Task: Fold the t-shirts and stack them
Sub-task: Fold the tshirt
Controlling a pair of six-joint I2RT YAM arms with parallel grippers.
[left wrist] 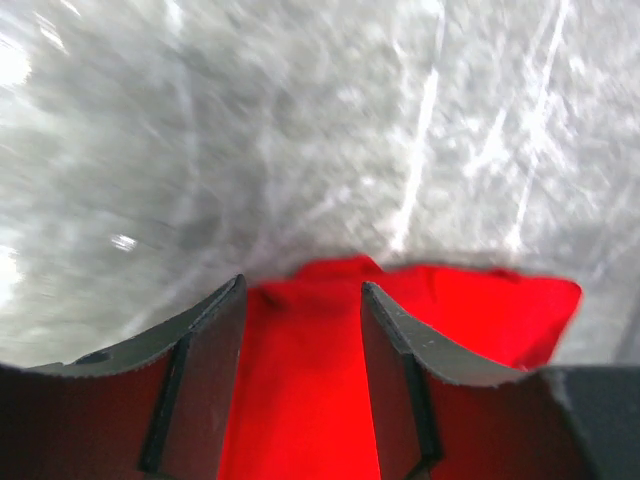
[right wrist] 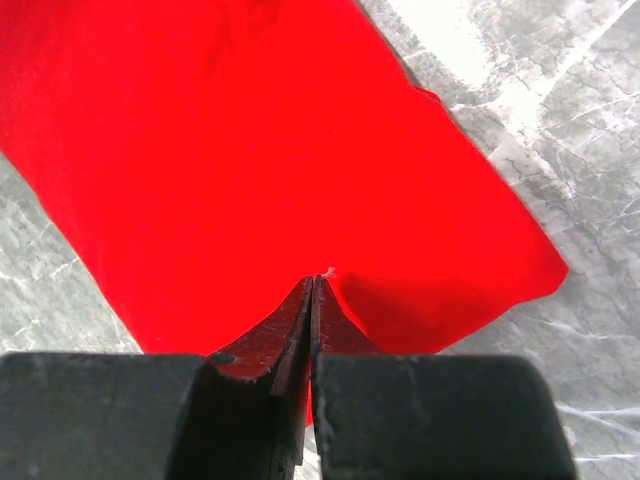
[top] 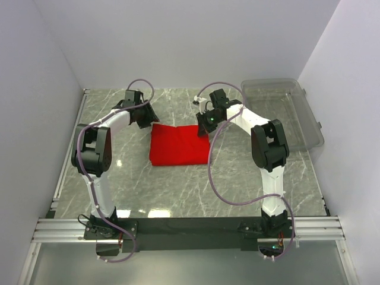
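Red shirt [top: 178, 145] folded flat, left gripper [left wrist: 303, 310] jaws apart above its edge, table [left wrist: 300, 120] blurred, right gripper [right wrist: 313, 290] clamped on shirt edge, fold layers unclear

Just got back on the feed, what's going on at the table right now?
Both arms are working on one red t-shirt, which lies folded into a rectangle on the marble table. The right gripper is shut on the shirt's far right corner, with cloth pinched between its fingers. The left gripper is open at the far left corner, its jaws straddling the edge. The clear plastic bin sits off to the right, apart from the shirt.
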